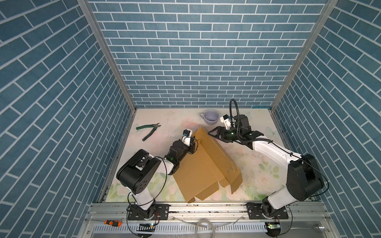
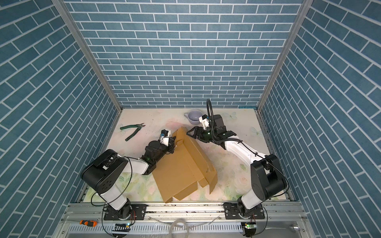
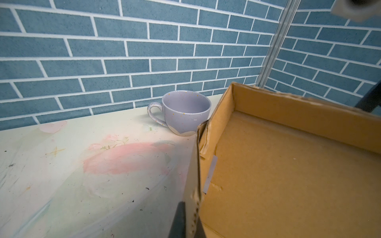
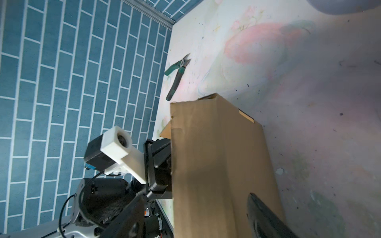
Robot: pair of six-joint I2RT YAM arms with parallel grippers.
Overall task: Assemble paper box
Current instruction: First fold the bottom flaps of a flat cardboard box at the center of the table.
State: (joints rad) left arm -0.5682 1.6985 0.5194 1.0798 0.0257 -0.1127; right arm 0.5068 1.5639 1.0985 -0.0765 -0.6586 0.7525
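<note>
Near cup and pliers, left gripper clamps the paper box; right gripper open.

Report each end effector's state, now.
Left end effector: closed, pinching the paper box wall.
Right end effector: open, holding nothing, at the box's far end.

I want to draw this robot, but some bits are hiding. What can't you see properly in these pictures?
- Left tool: in both top views the box wall covers its tips.
- Cup: in the right wrist view, cut off by the picture's edge and blurry.
- Right tool: the right wrist view shows only two blurry fingers, both cut by the edge.
</note>
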